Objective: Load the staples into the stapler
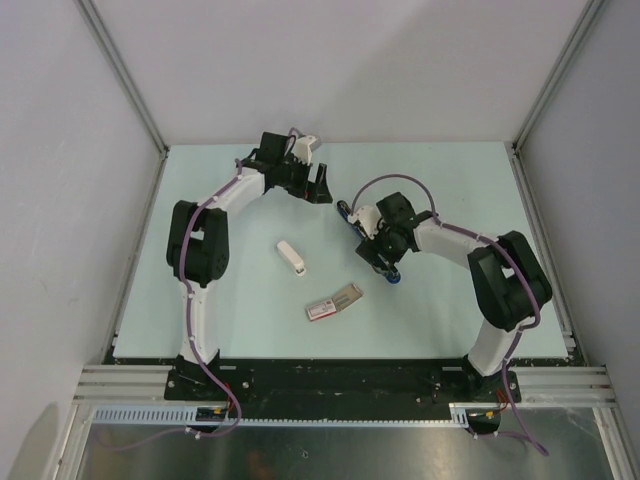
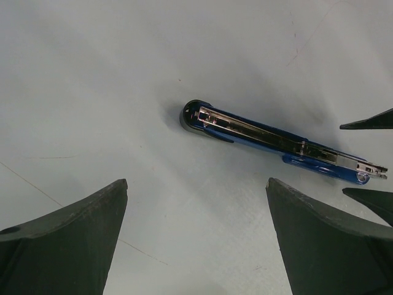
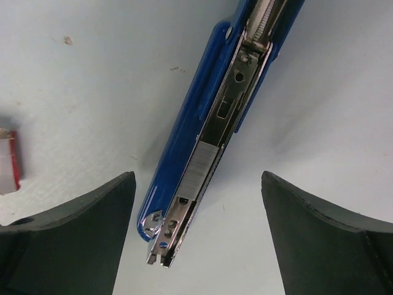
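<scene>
The blue stapler [image 3: 184, 132] lies flat on the table with its metal magazine open and facing up. A silvery strip of staples [image 3: 206, 167] sits in the channel near the front end. My right gripper [image 3: 198, 175] is open and straddles the stapler's front end, its fingers apart from the stapler on both sides. In the top view that gripper [image 1: 383, 258] covers the stapler's middle [image 1: 346, 212]. My left gripper [image 2: 196, 184] is open and empty, just short of the stapler [image 2: 270, 138]. The pink-and-white staple box [image 1: 325, 307] lies nearer the front, its grey tray [image 1: 347, 294] slid out.
A small white oblong piece [image 1: 291, 257] lies left of the box. The box's edge shows at the left of the right wrist view [image 3: 7, 161]. The right gripper's fingertips [image 2: 368, 120] show at the right edge of the left wrist view. Frame posts stand at the table's corners.
</scene>
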Controlling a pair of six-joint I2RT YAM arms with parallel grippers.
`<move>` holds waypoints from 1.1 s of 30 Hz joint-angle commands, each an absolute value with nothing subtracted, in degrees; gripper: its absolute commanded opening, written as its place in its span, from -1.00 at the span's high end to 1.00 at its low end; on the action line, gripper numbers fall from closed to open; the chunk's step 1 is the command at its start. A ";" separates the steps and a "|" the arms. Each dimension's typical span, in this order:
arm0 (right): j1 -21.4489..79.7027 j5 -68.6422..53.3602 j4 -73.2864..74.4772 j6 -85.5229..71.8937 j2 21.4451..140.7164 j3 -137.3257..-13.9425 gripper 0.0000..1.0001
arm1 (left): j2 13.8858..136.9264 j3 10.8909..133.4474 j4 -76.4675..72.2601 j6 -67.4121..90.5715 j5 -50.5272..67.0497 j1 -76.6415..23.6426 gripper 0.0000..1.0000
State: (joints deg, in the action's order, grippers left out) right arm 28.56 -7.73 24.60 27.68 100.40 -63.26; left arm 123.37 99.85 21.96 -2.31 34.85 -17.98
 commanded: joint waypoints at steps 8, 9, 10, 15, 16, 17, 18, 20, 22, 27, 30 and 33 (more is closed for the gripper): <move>29.13 -0.52 24.30 29.96 102.84 -65.21 -0.75 | 121.47 100.48 21.18 -0.76 36.63 -17.69 -0.99; 28.98 -0.48 24.28 29.96 102.88 -65.26 -0.75 | 121.56 100.60 21.18 -0.78 36.77 -17.68 -0.99; 28.77 -0.50 24.22 29.97 102.86 -65.24 -0.75 | 121.69 100.75 21.18 -0.78 36.89 -17.67 -0.99; 28.40 -0.02 23.92 30.24 103.28 -65.18 -0.74 | 122.75 101.70 21.16 -0.49 36.99 -17.67 -0.99; 28.39 -0.01 23.92 30.28 103.32 -65.20 -0.74 | 122.94 101.87 21.17 -0.47 37.08 -17.67 -0.99; 28.35 0.74 23.82 30.39 103.34 -65.21 -0.74 | 123.04 102.00 21.18 -0.50 37.13 -17.67 -0.99; 28.32 1.21 23.78 30.40 103.31 -65.17 -0.74 | 123.13 102.11 21.18 -0.47 37.11 -17.67 -0.99; 28.37 1.60 23.68 30.41 103.28 -65.20 -0.73 | 123.27 102.19 21.18 -0.45 37.03 -17.69 -0.99; 28.27 2.07 23.54 30.45 103.36 -65.21 -0.73 | 123.32 102.17 21.18 -0.55 36.88 -17.67 -0.99; 28.08 3.97 23.00 30.66 103.98 -65.19 -0.72 | 123.43 102.49 21.17 -0.46 36.67 -17.68 -0.99; 27.75 4.10 22.88 30.80 104.12 -65.21 -0.71 | 123.57 102.82 21.16 -0.44 36.70 -17.68 -0.99; 26.97 0.18 23.76 30.90 102.40 -65.29 -0.67 | 123.88 103.05 21.18 -0.44 36.77 -17.73 -0.99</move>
